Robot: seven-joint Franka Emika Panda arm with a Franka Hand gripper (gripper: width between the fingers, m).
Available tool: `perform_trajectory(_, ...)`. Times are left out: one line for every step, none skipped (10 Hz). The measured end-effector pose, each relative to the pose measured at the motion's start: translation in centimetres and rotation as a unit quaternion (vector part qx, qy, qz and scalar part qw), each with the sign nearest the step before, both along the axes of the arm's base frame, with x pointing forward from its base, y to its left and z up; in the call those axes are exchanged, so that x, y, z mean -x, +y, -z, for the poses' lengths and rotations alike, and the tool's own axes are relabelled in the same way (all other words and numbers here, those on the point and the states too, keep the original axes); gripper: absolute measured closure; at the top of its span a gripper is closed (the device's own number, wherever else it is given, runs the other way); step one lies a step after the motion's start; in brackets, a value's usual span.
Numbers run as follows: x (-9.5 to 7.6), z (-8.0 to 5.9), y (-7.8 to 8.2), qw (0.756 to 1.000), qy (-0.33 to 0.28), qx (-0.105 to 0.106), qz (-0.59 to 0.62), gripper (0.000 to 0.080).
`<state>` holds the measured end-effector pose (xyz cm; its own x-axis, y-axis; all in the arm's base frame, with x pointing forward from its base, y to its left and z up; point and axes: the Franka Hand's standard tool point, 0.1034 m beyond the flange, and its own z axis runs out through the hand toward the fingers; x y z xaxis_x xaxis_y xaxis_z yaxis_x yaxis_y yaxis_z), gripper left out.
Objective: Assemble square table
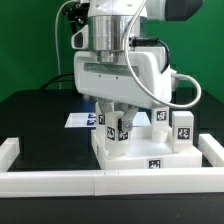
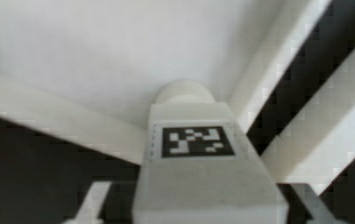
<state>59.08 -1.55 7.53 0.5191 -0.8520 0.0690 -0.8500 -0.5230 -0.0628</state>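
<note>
Gripper [image 1: 121, 122] clamped on one tagged leg [image 2: 199, 140], held upright over the square panel [image 1: 150, 150], which sits against the low white wall [image 1: 110, 180] at the front of the black table [image 1: 40, 110]. Wrist view: leg tip points at the panel's inner surface, contact unclear (blurry). Other legs [image 1: 183, 124] stand on the panel toward the exterior view's right and at the back left; marker board [image 1: 80, 120] lies behind.

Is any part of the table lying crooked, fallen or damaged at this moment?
Nothing stands out. The square panel lies flat against the white wall, the legs on it stand upright, and the gripper holds one leg upright. No damage shows.
</note>
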Motion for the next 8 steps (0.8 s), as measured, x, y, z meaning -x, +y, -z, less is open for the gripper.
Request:
perform_trajectory(-0.01,0.02,0.43,0.997,-0.001,-0.013,0.07,0.0509)
perform_trajectory(-0.03,0.04,0.51,0.995,-0.003,-0.018,0.098,0.0509)
perform_trajectory(-0.04,0.06,0.55,0.991,-0.004,-0.025,0.131,0.0509)
perform_trajectory(-0.05,0.07,0.63,0.985,-0.005,-0.033,0.172,0.0509)
perform_trajectory(-0.05,0.07,0.67,0.984,-0.005,-0.033,0.173,0.0509)
perform_trajectory(-0.05,0.08,0.66,0.986,-0.005,-0.032,0.165,0.0509)
perform_trajectory(-0.04,0.08,0.66,0.988,-0.005,-0.031,0.151,0.0509)
perform_trajectory(-0.03,0.09,0.67,0.99,-0.005,-0.03,0.141,0.0509)
